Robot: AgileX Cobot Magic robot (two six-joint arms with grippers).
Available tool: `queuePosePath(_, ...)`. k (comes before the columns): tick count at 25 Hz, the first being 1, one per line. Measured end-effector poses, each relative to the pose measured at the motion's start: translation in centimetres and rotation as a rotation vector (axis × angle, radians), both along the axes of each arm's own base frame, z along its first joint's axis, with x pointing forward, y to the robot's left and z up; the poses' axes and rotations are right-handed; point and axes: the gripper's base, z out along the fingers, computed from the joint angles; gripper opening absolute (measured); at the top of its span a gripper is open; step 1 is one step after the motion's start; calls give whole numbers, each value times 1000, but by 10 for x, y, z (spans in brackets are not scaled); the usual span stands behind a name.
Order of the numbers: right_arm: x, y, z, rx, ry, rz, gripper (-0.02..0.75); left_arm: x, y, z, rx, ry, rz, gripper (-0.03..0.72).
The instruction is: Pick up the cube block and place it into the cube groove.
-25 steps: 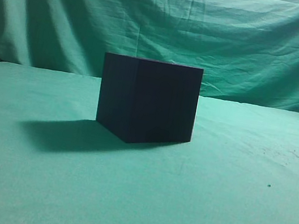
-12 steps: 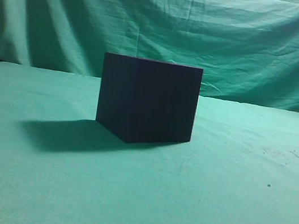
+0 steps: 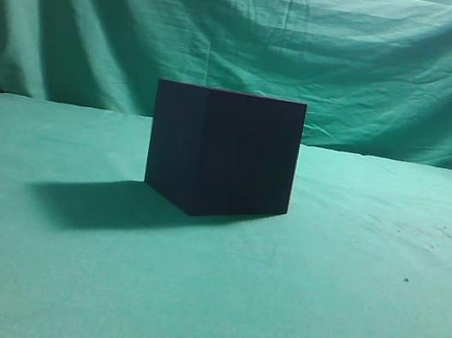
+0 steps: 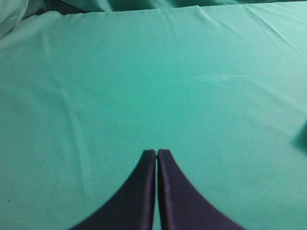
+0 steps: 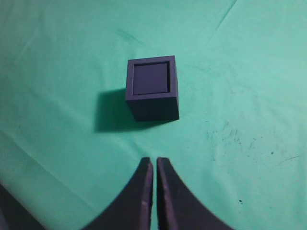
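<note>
Cube block (image 5: 151,78) sits flush inside the cube groove (image 5: 152,109), ahead of the right gripper (image 5: 154,160); both it and the left gripper (image 4: 157,152) are pinched together, empty, with bare green cloth (image 4: 144,86) around.

You have a table (image 3: 338,327) covered in a green cloth, lightly creased, with a scatter of small dark specks (image 5: 240,139) on its right side. Behind it hangs a wrinkled green backdrop (image 3: 357,61), draped in folds, darker toward its left edge.
</note>
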Motion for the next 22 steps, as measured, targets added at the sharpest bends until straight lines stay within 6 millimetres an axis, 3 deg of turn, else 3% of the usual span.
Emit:
queuePosePath(6, -24, -28, -4, 0, -169, 29, 0, 0, 0, 0, 0, 0, 0, 0)
queuePosePath(13, -37, -45, -28, 59, -337, 6, 0, 0, 0, 0, 0, 0, 0, 0)
queuePosePath(17, -40, -56, -46, 120, -456, -112, 0, 0, 0, 0, 0, 0, 0, 0)
queuePosePath(22, -39, -69, -87, 98, -537, -352, 0, 0, 0, 0, 0, 0, 0, 0)
